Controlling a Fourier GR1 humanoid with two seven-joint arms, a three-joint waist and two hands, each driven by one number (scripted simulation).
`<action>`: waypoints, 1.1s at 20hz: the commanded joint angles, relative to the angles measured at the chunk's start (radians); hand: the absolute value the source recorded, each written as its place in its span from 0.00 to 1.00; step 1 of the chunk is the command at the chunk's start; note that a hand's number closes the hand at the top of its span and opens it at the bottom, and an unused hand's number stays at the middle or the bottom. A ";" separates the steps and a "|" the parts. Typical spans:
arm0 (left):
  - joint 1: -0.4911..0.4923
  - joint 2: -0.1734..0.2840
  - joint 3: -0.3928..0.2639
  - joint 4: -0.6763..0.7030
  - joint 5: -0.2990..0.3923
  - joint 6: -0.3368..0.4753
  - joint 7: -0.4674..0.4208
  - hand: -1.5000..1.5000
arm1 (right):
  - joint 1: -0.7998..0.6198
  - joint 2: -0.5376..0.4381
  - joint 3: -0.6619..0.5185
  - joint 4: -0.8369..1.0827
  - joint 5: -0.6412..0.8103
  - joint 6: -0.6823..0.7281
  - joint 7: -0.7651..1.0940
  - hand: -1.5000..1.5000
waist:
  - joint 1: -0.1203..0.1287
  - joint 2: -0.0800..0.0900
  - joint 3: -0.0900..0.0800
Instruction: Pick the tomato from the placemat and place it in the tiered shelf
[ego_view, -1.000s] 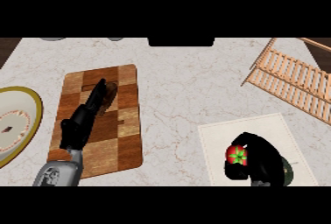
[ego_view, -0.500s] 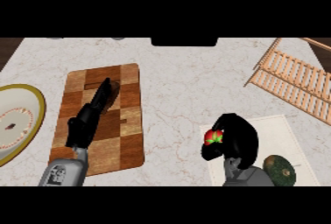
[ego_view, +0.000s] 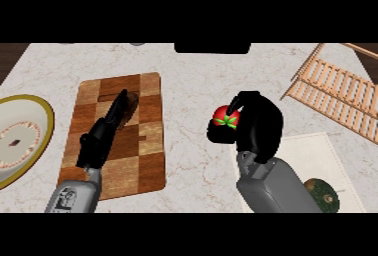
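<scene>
**One tomato in hand, shelf waiting at two o'clock**

One tomato (ego_view: 225, 118) sits wrapped in the right hand (ego_view: 255, 125), whose black fingers curl round it so that only its red side and green calyx show. Hand and fruit are over the marble counter (ego_view: 192, 75), just off the placemat (ego_view: 317, 150), which lies toward five o'clock. The tiered shelf (ego_view: 336, 95) stands at about two o'clock from the hand, near but apart from it.

The step in hand looks like the carry. To do it well, I would judge the hand should travel toward two o'clock high enough to clear the slatted front rail, keep the fruit upright within the curled fingers, and let go only once the tomato rests on a tier; a round fruit may roll between slats if released early.

On the shelf, no contents can be made out in the part that shows. The placemat bears a dark green round item (ego_view: 323, 192) at its lower edge. At nine o'clock, a yellow-rimmed plate (ego_view: 22, 135) looks bare. The left hand (ego_view: 107, 130) lies with straight, relaxed fingers on the wooden cutting board (ego_view: 144, 150), grasping nothing.
</scene>
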 joint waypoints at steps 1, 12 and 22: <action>-0.002 0.012 0.020 0.015 0.015 -0.013 -0.016 0.50 | -0.136 0.009 0.027 -0.046 0.095 -0.083 0.265 1.00 | -0.009 -0.004 -0.001; -0.040 0.010 0.035 0.047 0.000 0.010 -0.001 0.50 | -0.327 0.009 -0.128 -0.062 0.360 0.153 0.330 1.00 | -0.033 -0.007 -0.002; -0.015 -0.010 0.017 0.019 -0.004 0.015 0.000 0.50 | -0.497 0.009 -0.312 -0.138 0.530 0.420 0.222 1.00 | -0.040 -0.011 -0.001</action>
